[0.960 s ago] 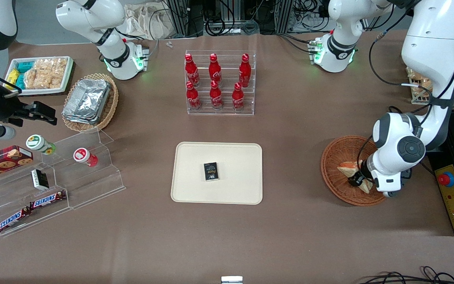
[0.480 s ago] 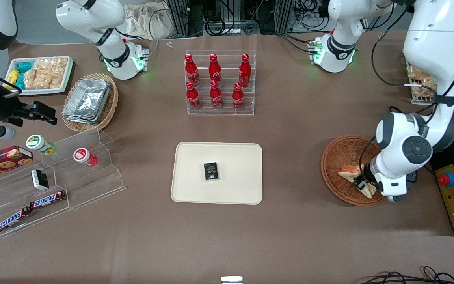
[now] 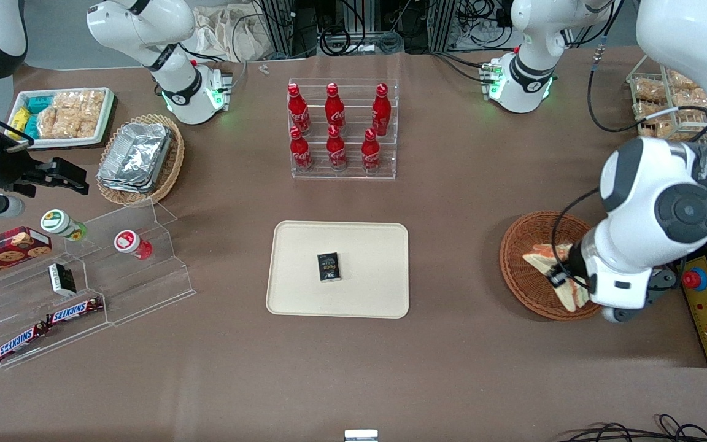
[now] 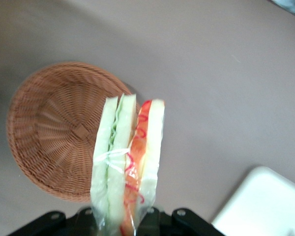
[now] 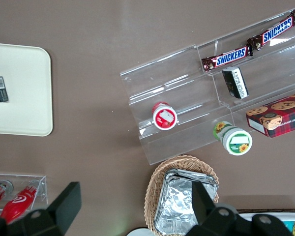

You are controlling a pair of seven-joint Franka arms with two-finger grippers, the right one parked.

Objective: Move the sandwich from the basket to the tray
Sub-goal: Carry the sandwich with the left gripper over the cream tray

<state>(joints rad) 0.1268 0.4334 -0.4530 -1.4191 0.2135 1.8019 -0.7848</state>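
My left gripper point(image 3: 561, 277) is shut on the sandwich point(image 3: 551, 261), a wrapped wedge of white bread with green and orange-red layers. It holds the wedge in the air above the round reddish-brown basket point(image 3: 528, 239), toward the working arm's end of the table. In the left wrist view the sandwich point(image 4: 128, 157) stands on edge out of the gripper point(image 4: 128, 222), and the basket point(image 4: 59, 128) lies below it with nothing in it. The cream tray point(image 3: 304, 245) lies at the table's middle, its corner point(image 4: 265, 201) showing in the wrist view.
A small black packet point(image 3: 329, 267) lies on the tray. A clear rack of red bottles point(image 3: 341, 129) stands farther from the front camera than the tray. A red stop button point(image 3: 695, 279) sits beside the basket. Clear shelves with snacks point(image 3: 77, 276) lie toward the parked arm's end.
The left arm has risen and come closer to the front camera, lifting the sandwich off the basket's floor. The tray and packet have not moved.
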